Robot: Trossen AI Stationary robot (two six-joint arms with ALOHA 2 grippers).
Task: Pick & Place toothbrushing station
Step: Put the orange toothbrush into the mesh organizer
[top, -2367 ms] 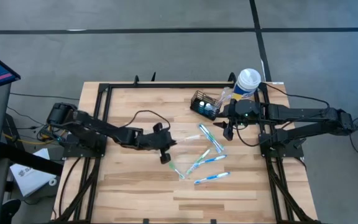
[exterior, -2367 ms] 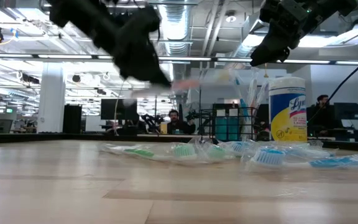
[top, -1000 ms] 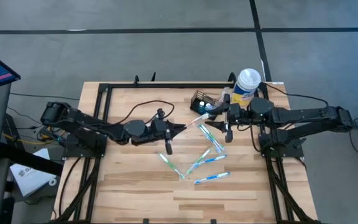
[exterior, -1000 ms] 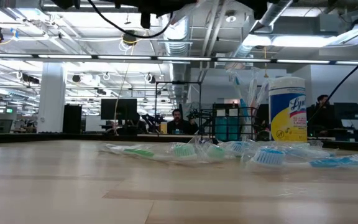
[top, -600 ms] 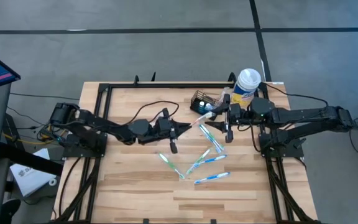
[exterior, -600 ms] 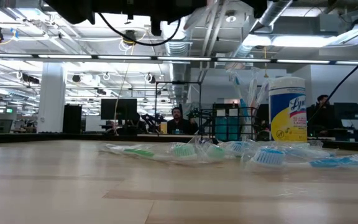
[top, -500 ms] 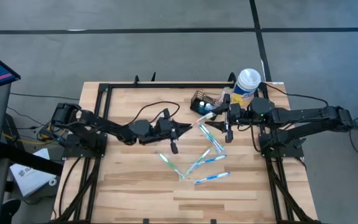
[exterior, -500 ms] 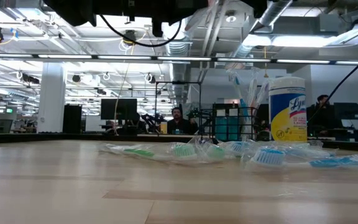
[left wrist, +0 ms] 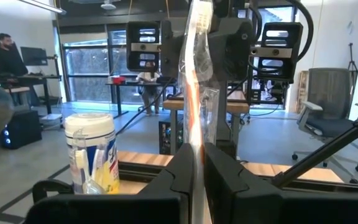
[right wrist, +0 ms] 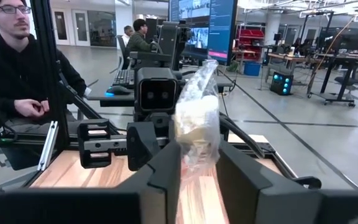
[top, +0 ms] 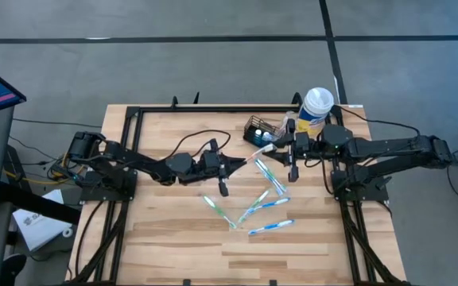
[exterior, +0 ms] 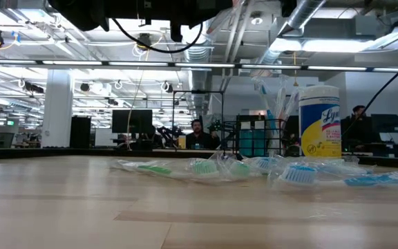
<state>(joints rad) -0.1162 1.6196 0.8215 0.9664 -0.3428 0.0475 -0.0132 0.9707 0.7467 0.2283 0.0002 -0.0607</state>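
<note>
- Risk of a dropped handover: left fingers clamped tight on the thin handle end of a wrapped toothbrush, right fingers not yet closed on the crinkled wrapper around its head, both raised just in front of the black mesh caddy.
- Likely cause: slippery plastic sliding through the right grip if the left lets go too early, or a torn wrapper if both pull at once.
- Further hazard: knocking the caddy, or the white-lidded canister just beside it, on the counter during the swing toward the opening.
- Seen only from above: caddy at the counter's far edge, loose toothbrushes scattered on its near side.
- Seen only from the wrists: how each pair of fingers sits around the wrapper.
- Seen only from the low camera: brushes already standing upright in the caddy, the arms mostly out of frame overhead.
</note>
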